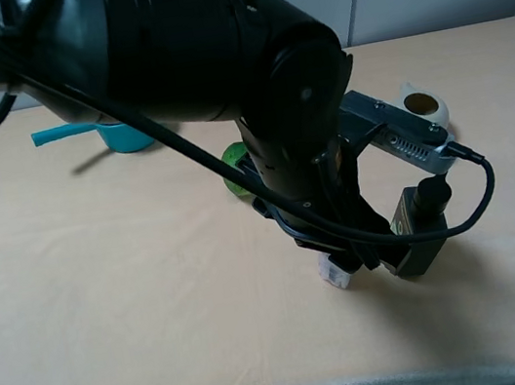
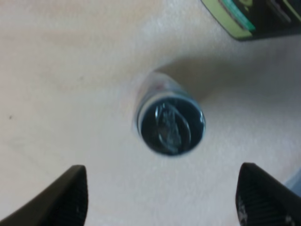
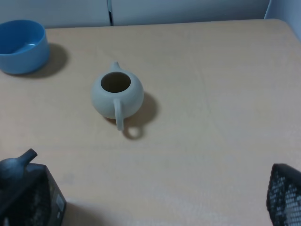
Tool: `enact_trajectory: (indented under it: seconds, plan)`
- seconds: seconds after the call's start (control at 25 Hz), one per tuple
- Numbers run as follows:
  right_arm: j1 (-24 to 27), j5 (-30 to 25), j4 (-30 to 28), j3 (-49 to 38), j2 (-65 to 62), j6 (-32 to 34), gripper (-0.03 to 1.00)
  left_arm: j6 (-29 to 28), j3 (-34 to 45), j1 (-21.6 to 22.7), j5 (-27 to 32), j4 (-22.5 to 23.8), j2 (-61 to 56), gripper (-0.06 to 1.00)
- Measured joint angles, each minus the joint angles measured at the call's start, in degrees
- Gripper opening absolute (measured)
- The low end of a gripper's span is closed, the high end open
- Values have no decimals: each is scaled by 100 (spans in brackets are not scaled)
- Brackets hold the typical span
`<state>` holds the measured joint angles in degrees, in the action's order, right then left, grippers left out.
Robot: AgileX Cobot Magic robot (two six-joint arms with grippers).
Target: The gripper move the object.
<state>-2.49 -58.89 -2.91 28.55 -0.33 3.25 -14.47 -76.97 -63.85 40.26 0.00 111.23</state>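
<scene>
The object is a small clear glass shaker [image 2: 171,123] with a silver cap, standing upright on the tan table. In the left wrist view I look down on its cap. My left gripper [image 2: 169,202] is open and hovers above it, with the black fingertips [image 2: 70,197] wide apart on either side and not touching it. In the high view the bulky black arm hides most of the shaker [image 1: 336,275], and only its lower part shows under the left gripper [image 1: 347,255]. My right gripper shows two black fingertips, one at each side of the frame, and holds nothing.
A dark green bottle with a black spout [image 1: 419,225] stands just right of the shaker, also in the left wrist view [image 2: 249,19]. A green fruit [image 1: 232,169] lies behind the arm. A white teapot [image 3: 117,94] and a blue bowl [image 3: 21,44] sit farther back.
</scene>
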Motion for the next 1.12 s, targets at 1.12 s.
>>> enact_trajectory:
  seconds: [1.12]
  plan:
    - [0, 0, 15, 0, 0, 0, 69, 842, 0, -2, 120, 732, -1721, 65]
